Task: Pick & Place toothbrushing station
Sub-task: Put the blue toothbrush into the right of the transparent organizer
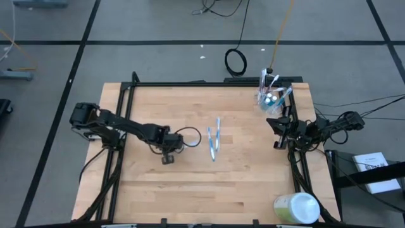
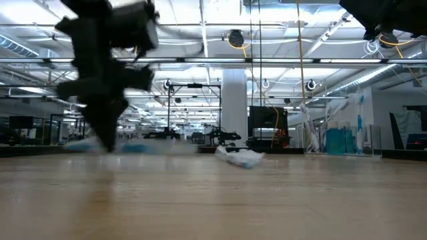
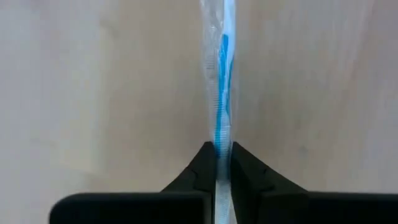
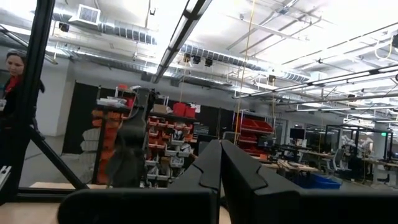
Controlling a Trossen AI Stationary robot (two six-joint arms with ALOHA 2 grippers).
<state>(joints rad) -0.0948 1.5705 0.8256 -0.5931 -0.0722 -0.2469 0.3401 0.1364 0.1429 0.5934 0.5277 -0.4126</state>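
My left gripper points down at the table's middle left and is shut on a blue and white toothbrush in a clear wrapper. Two more wrapped toothbrushes lie flat on the wood at mid-table, and they also show in the low view. A small clear cup holding several toothbrushes stands at the far right corner. My right gripper is shut and empty at the table's right edge, near the cup, its fingers level. My left gripper pinches the wrapped toothbrush between its two fingers on the handle, from above, pointing down. The toothbrush runs straight out from the fingertips, level over the wood. In the low view it is a blue blur at table height beside the fingertips.
A large pale green-and-white round container lies at the near right corner. A dark frame runs along the table's edges. A person stands beyond the table. Bare wood lies between the loose toothbrushes and the cup.
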